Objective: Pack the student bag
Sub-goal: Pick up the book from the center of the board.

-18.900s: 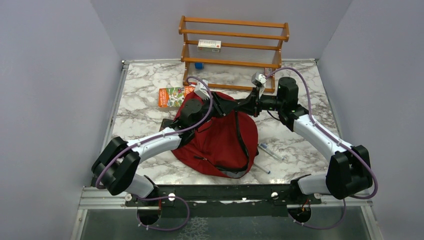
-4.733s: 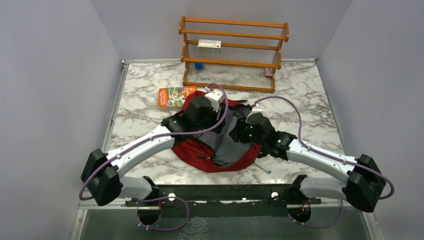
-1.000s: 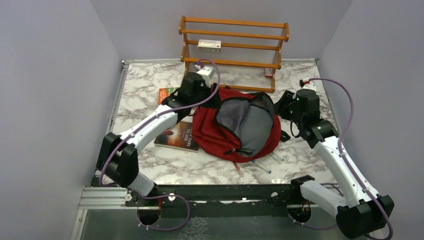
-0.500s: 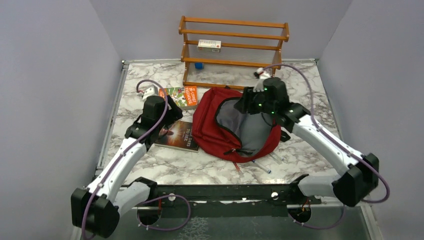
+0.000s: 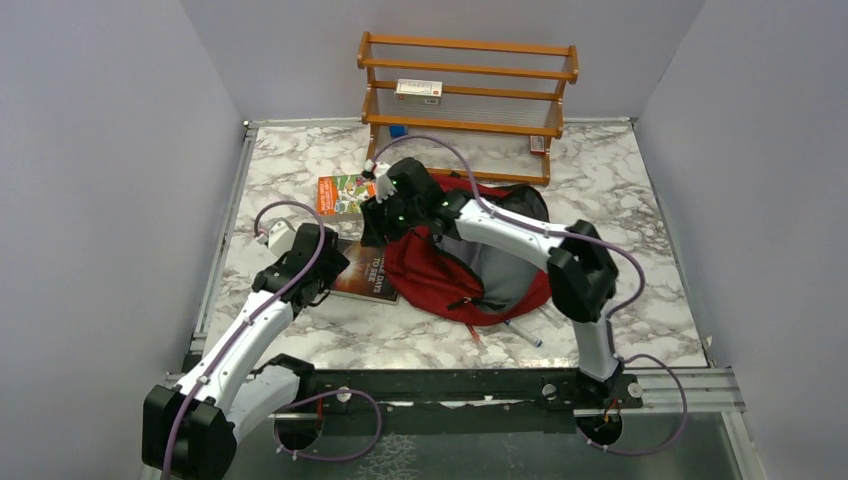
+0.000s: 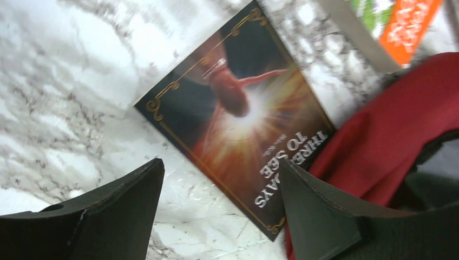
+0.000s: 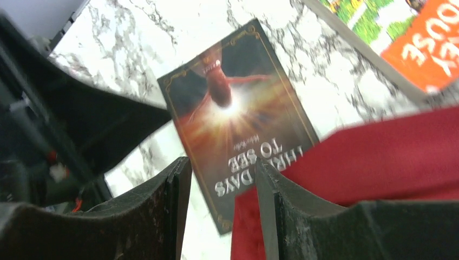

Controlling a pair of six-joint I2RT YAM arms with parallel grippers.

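Marble tbl [image 5: 300, 170]: student bag [image 5: 425, 272] just R of left end effector [image 6: 220, 165].

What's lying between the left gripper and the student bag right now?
The dark book Three Days to See lies flat between the left gripper and the student bag, clearest in the left wrist view.

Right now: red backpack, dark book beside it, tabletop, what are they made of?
Dark-red soft backpack: matte fabric, it slumps and folds. Dark sunburst-cover book: printed paper or card, thin, flat. Grey-veined white tabletop: marble look; stone or laminate, cannot tell.
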